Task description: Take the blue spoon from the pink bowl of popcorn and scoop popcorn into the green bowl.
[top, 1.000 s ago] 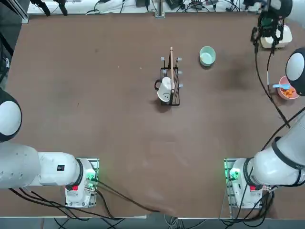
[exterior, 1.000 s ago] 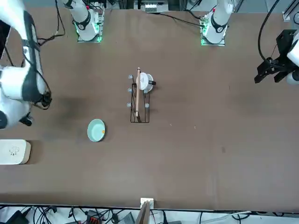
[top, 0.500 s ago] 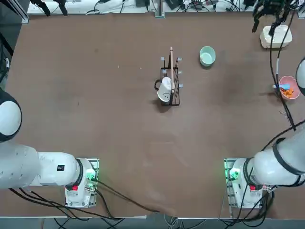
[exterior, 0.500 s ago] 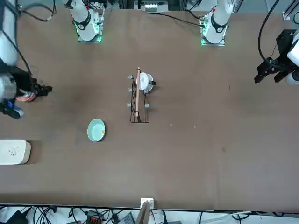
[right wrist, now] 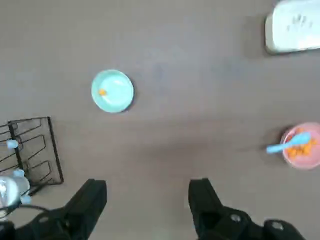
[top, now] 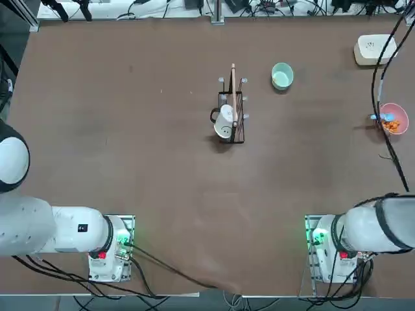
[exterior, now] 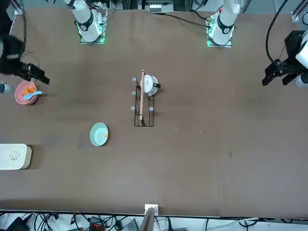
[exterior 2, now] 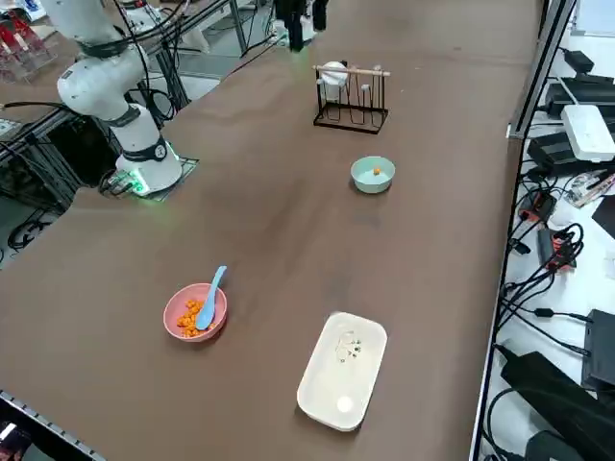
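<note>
The pink bowl (exterior 2: 181, 309) stands near the table's right edge with the popcorn (exterior 2: 193, 314) heaped inside. The blue spoon (exterior 2: 209, 286) rests in it, handle sticking out over the rim. The green bowl (exterior 2: 372, 175) sits further in, beside the rack, with one orange piece (exterior 2: 377, 172) in it. My right gripper (right wrist: 147, 192) hangs high above the table, open and empty. Below it lie the green bowl (right wrist: 112, 90) and, off to one side, the pink bowl (right wrist: 302, 146) with the spoon (right wrist: 287, 144). The arm's dark wrist (exterior: 14, 60) shows beside the pink bowl (exterior: 26, 92).
A black wire rack (top: 232, 113) with a wooden bar holds a white smiley mug (top: 224, 124) mid-table. A flat white tray (exterior 2: 343, 369) lies near the far right corner. Cables and boxes crowd the floor beyond the far edge (exterior 2: 577, 192).
My right arm has swung up and away from over the white tray and pink bowl, uncovering both. The bowls, spoon and rack have not moved. The fingers stay open.
</note>
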{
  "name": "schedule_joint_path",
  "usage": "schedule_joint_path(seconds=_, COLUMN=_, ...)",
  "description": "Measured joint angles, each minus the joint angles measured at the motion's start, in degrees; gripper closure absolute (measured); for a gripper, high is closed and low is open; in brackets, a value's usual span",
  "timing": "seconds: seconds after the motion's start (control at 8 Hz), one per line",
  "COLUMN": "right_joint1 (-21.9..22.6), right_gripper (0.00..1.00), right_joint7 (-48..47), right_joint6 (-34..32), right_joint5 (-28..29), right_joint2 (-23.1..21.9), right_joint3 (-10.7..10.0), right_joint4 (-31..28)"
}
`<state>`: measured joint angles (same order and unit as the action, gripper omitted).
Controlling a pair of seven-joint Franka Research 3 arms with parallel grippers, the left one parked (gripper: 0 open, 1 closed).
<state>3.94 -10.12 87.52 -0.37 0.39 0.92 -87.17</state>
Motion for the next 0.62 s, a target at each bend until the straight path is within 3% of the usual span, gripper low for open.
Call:
schedule_joint_path(seconds=0.25, right_joint1=0.7, right_gripper=0.00, right_joint7=5.9, right_joint6=0.2, right_joint5=-0.9, right_joint2=-4.8, right_joint3=0.1, right_joint4=-4.4)
schedule_joint_path(seconds=0.62, right_joint1=-0.4, right_gripper=0.00, right_joint7=8.5, right_joint6=0.2, right_joint5=-1.3, right_joint2=-4.1, right_joint3=-0.6, right_joint4=-5.4)
